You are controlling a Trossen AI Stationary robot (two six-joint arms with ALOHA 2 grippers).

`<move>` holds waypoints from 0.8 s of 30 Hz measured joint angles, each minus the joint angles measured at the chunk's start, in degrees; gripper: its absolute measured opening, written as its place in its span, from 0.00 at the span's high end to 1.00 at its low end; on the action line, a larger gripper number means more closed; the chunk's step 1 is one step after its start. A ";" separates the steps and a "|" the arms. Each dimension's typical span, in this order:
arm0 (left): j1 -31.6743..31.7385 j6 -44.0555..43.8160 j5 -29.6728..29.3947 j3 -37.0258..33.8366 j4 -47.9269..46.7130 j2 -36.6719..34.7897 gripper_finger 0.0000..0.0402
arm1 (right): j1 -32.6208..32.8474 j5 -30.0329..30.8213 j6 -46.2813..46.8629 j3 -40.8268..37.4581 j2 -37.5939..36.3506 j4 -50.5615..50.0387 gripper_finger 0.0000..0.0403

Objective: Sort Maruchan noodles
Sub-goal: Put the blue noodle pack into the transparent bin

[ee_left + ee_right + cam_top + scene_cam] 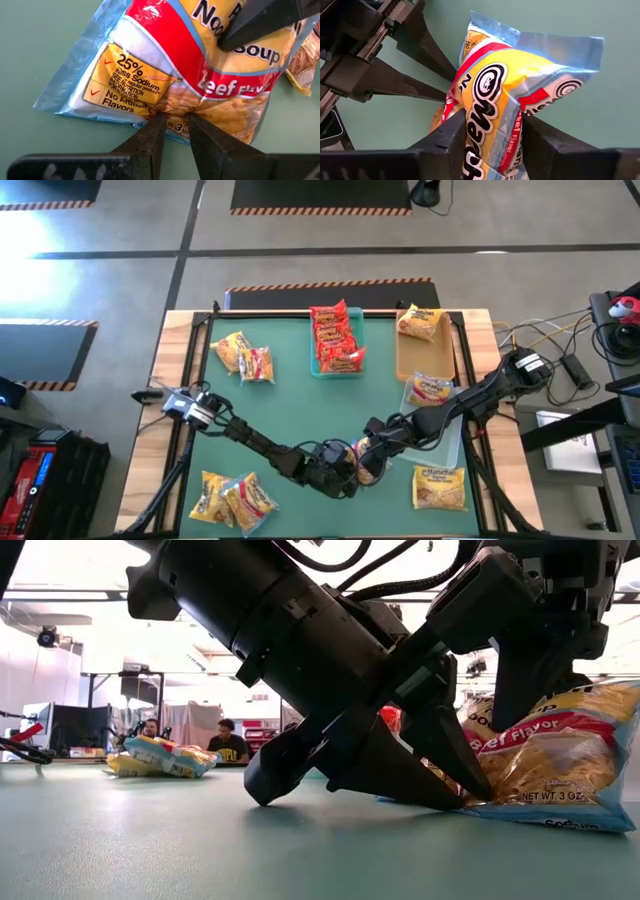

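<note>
One Maruchan noodle packet (200, 75), yellow-white with red and blue print, is near the table's front middle, also seen in the high view as a packet (366, 461) between both arms. My left gripper (174, 120) reaches it from the left and is shut on it. My right gripper (492, 132) comes from the right, its fingers closed against the same packet (495, 85). Other noodle packets lie loose on the table or in trays. My left gripper pinches the packet between its two fingers at the edge below the sodium label (172, 111), slanting down from the table's left. The packet stands tilted with its lower edge (545, 817) on the table. My right gripper has the packet's upper part (487, 117) between its two fingers (452, 132), one on each face, slanting down from the right. The sealed blue-white end (560, 50) sticks out past the fingers.
A teal tray (318, 367) at the far middle holds red packets; a tan tray (405, 365) beside it holds one. A clear tray (452, 442) holds another. Loose packets lie at the far left (245, 356), near left (235, 500) and near right (440, 486). People sit beyond the table.
</note>
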 joint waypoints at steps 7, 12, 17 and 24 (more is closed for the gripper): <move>0.00 1.06 -0.14 -0.04 -0.54 -1.48 0.81 | 0.00 -0.43 -0.29 0.00 -0.40 -0.02 0.74; -0.04 1.71 -0.41 -0.31 -1.54 -3.31 0.81 | 0.00 -0.52 -1.39 0.00 -1.55 -0.02 0.76; -0.13 2.04 -0.82 -0.42 -3.24 -4.51 0.81 | 0.02 -0.60 -2.42 0.00 -2.59 -0.08 0.80; -0.13 2.59 -1.45 -0.39 -2.96 -4.64 0.81 | 0.02 -0.41 -1.15 0.00 -2.22 0.74 0.84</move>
